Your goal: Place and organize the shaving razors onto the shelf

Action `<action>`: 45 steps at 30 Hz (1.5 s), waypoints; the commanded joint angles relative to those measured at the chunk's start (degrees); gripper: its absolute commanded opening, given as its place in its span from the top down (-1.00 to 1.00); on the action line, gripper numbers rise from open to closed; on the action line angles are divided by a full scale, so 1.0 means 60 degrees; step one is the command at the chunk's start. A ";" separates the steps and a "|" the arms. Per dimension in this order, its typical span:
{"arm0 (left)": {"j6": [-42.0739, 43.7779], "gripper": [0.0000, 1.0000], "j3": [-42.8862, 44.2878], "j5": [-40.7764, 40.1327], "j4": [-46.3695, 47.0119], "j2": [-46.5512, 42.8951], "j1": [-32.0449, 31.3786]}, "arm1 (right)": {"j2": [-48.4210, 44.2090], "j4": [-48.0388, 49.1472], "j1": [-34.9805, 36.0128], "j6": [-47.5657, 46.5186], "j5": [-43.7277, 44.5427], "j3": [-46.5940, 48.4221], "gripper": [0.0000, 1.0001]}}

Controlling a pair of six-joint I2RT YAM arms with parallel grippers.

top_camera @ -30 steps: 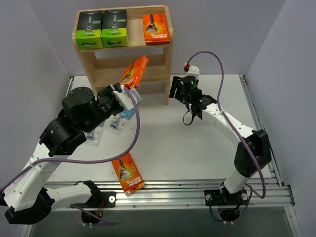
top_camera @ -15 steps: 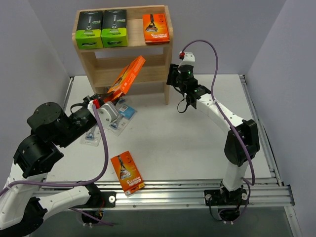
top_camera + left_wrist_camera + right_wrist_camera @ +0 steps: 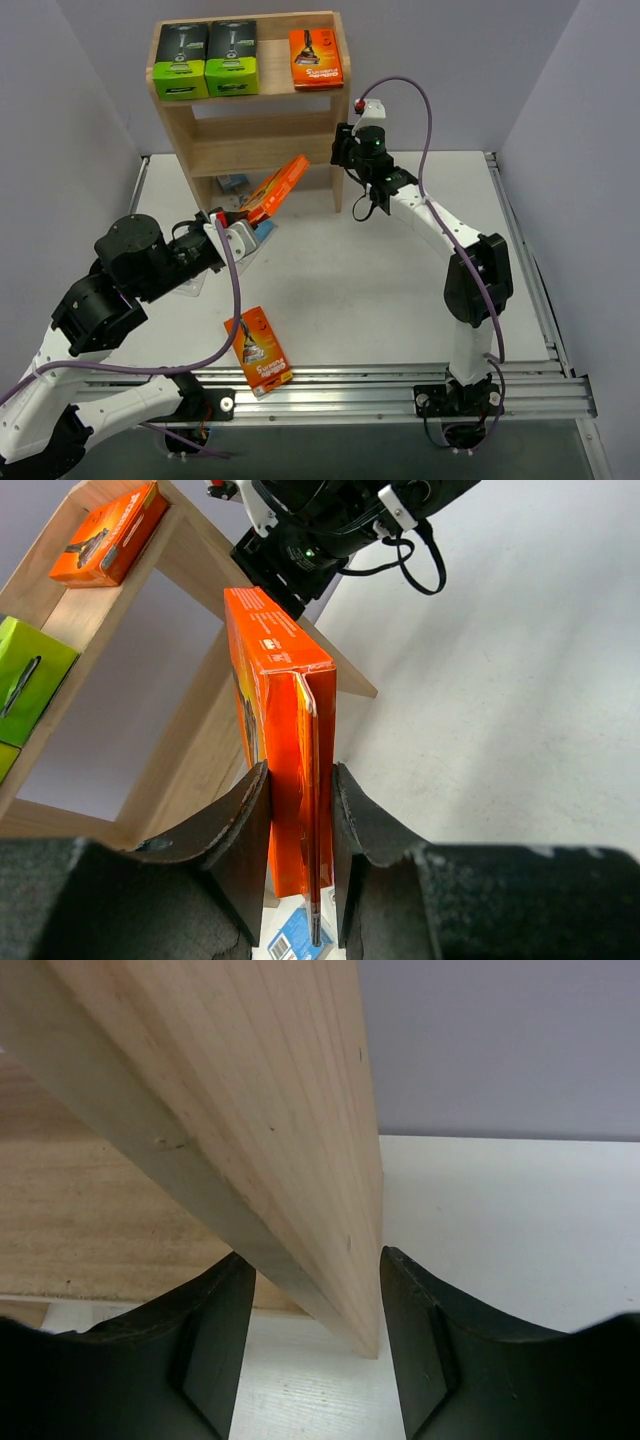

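Observation:
My left gripper (image 3: 249,212) (image 3: 300,780) is shut on the lower end of a flat orange razor box (image 3: 277,186) (image 3: 275,680), held tilted in the air in front of the wooden shelf (image 3: 250,150) (image 3: 200,740). On the top tier lie two lime-green boxes (image 3: 181,62) (image 3: 231,58) and an orange box (image 3: 315,57) (image 3: 108,535). A further orange box (image 3: 258,350) lies on the table near the front edge. My right gripper (image 3: 343,150) (image 3: 310,1260) grips the shelf's right side panel (image 3: 250,1110); both fingertips look pressed against the wood.
Clear blister packs with blue cards lie on the table: one by the shelf's foot (image 3: 232,184), one under my left wrist (image 3: 260,232) (image 3: 295,942), one partly hidden by the left arm (image 3: 190,280). Grey walls enclose the table; a metal rail runs along the near edge.
The left arm shifted and the held orange box moved somewhat lower, still well above the table. The right gripper moved up-left onto the shelf's side panel and its jaws narrowed.

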 commanded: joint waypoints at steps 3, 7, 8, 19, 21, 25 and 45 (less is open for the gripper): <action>-0.0279 0.95 -0.0064 0.0220 0.0579 -0.0308 0.0056 | 0.0284 0.0962 -0.0084 -0.0308 0.0184 0.0488 0.17; -0.0309 0.95 -0.0108 0.0234 0.0565 -0.0323 0.0042 | 0.0592 0.0964 -0.0113 -0.0396 0.0331 0.0663 0.31; -0.0309 0.95 -0.0137 0.0234 0.0565 -0.0323 0.0056 | 0.0680 0.0949 -0.0113 -0.0410 0.0361 0.0693 0.35; -0.0367 0.95 -0.0064 0.0249 0.0565 -0.0235 0.0056 | 0.0623 0.0803 -0.0201 -0.0660 0.0449 0.0605 1.00; -0.0367 0.95 -0.0035 0.0249 0.0579 -0.0191 0.0042 | 0.0490 0.0628 -0.0259 -0.0616 0.0420 0.0561 1.00; -0.0396 0.95 0.0126 0.0308 0.0565 -0.0132 0.0042 | 0.0256 0.0349 -0.0406 -0.0616 0.0171 0.0488 1.00; -0.0279 0.95 0.0947 0.0732 0.0667 0.0234 0.0042 | -0.1179 0.0012 -0.1343 -0.0352 -0.0298 -0.0713 1.00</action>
